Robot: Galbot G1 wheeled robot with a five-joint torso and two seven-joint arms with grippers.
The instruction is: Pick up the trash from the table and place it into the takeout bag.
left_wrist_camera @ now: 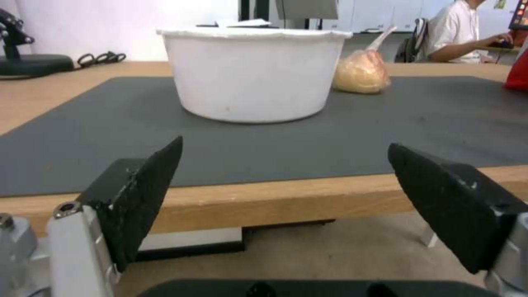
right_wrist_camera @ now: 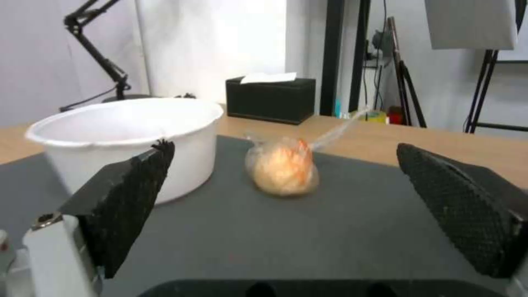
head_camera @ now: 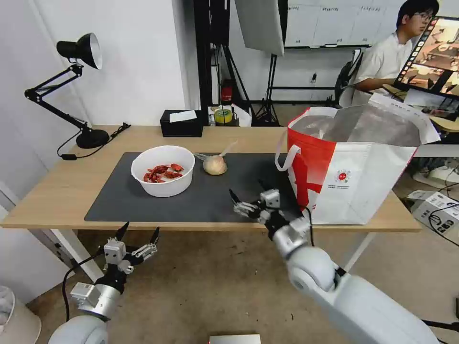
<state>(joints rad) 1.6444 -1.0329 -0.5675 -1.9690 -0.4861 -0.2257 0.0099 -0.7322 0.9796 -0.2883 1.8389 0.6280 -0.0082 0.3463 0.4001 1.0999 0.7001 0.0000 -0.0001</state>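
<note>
Broadly, the table [head_camera: 57, 191] spans the head view, its light-wood top carrying a dark grey mat [head_camera: 201, 200]. At the table's right end stands the takeout bag [head_camera: 354, 167], upright and open at the top, its foil lining showing, its red side panel facing the mat and a white loop handle hanging from that side. Left of centre on the mat sits the white bowl [head_camera: 163, 170], holding red crayfish shells [head_camera: 162, 172]. Just beside the bowl, on the side toward the takeout bag, lies the knotted clear bag [head_camera: 214, 165] with a beige lump inside, apart from the bowl's wall. At the far edge of the table stands a black tissue box [head_camera: 180, 123]; a black desk lamp [head_camera: 71, 86] occupies the far left corner. The right gripper [head_camera: 246, 193] hovers over the mat's near right part, close to the takeout bag, jaws spread wide and holding nothing, pointed toward the knotted clear bag. The left gripper [head_camera: 138, 234] hangs below and in front of the table's near edge, jaws likewise spread and empty, facing the bowl.
</note>
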